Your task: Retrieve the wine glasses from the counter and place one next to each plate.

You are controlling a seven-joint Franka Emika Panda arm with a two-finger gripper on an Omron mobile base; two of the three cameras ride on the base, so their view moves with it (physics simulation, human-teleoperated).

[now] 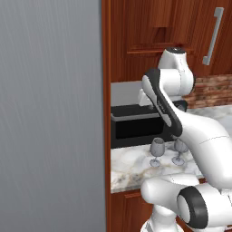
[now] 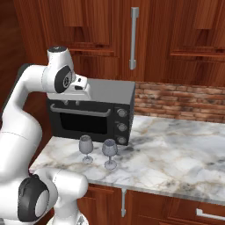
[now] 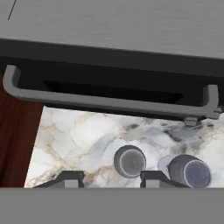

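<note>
Two clear wine glasses stand upright side by side on the marbled counter [image 2: 176, 151], just in front of the oven door. The left glass [image 2: 85, 145] [image 1: 157, 148] [image 3: 130, 161] is seen from above in the hand view, low between my fingertips. To its right is the second glass [image 2: 110, 150] [image 3: 190, 171], partly behind my arm in the left base view [image 1: 180, 146]. My gripper [image 3: 111, 179] hangs well above them at the height of the oven's top, open and holding nothing. The plates are out of view.
A black countertop oven [image 2: 94, 115] with a silver bar handle [image 3: 109, 103] stands right behind the glasses. A tall grey panel [image 1: 50, 113] and a wooden side wall [image 3: 17, 144] bound the counter on the left. Brick backsplash [image 2: 176, 101] runs behind.
</note>
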